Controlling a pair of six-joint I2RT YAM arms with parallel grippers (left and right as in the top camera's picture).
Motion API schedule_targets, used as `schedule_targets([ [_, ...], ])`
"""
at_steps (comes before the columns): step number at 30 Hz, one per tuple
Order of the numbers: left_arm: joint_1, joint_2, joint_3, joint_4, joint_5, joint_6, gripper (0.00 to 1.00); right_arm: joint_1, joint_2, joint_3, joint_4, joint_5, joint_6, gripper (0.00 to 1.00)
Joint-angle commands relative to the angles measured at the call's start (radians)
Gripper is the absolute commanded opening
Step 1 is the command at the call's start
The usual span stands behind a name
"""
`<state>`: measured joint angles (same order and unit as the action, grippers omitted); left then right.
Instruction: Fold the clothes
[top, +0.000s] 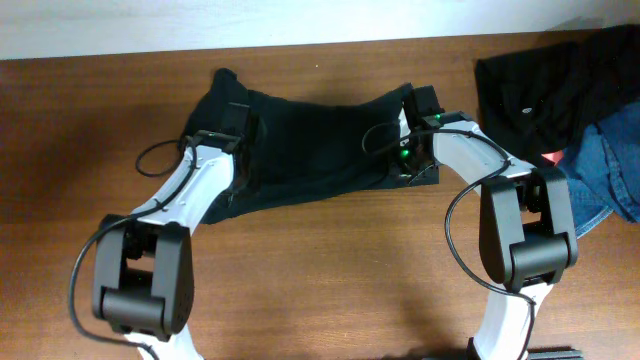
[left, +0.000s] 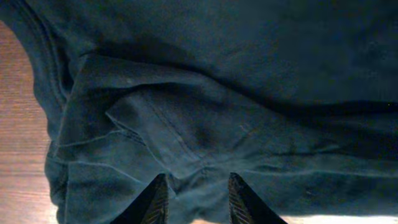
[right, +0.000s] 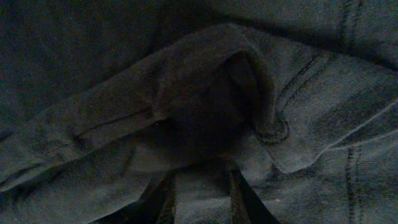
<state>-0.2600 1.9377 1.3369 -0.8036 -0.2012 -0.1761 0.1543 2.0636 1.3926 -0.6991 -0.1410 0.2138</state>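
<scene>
Nearest the camera side of the wooden table (top: 330, 270), the bulky dark joints of the left arm (top: 145, 270) and the right arm (top: 525, 230) sit at the front, each reaching away toward the garment. The left gripper (left: 197, 182) is low over the left end of the black T-shirt (top: 320, 150), its two fingers parted with rumpled cloth and a folded hem showing in the gap, not pinched. The right gripper (right: 200, 180) is at the shirt's right end, its fingers parted over the fabric that shows between them, beside a raised, curled fold of seam. The T-shirt lies stretched crosswise between the two grippers on the far half of the table, its lower edge bowed. Farther off, in the far right corner, lie a crumpled black garment (top: 530, 80) and blue denim (top: 612, 165), apart from the shirt.
</scene>
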Motion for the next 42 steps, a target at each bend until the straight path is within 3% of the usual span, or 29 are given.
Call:
schedule_targets([
  [1, -0.001, 0.060, -0.014, 0.000, -0.032, 0.048, 0.33, -0.003, 0.073, -0.047, 0.019, 0.020, 0.004, 0.24],
  [14, -0.006, 0.087, -0.014, -0.001, -0.031, 0.082, 0.33, -0.003, 0.073, -0.047, 0.019, 0.020, 0.004, 0.25],
  [17, -0.021, 0.075, -0.014, -0.002, -0.031, 0.098, 0.39, -0.003, 0.073, -0.047, 0.019, 0.020, 0.004, 0.33],
  [28, -0.063, 0.045, -0.014, -0.033, -0.032, 0.125, 0.43, -0.003, 0.073, -0.048, 0.018, 0.020, 0.004, 0.40],
  [34, -0.061, 0.017, -0.014, -0.030, -0.166, 0.089, 0.43, -0.003, 0.073, -0.048, 0.018, 0.020, 0.004, 0.41],
  [42, -0.020, 0.016, -0.014, -0.004, -0.169, 0.098, 0.48, -0.003, 0.073, -0.048, 0.008, 0.020, 0.004, 0.41],
])
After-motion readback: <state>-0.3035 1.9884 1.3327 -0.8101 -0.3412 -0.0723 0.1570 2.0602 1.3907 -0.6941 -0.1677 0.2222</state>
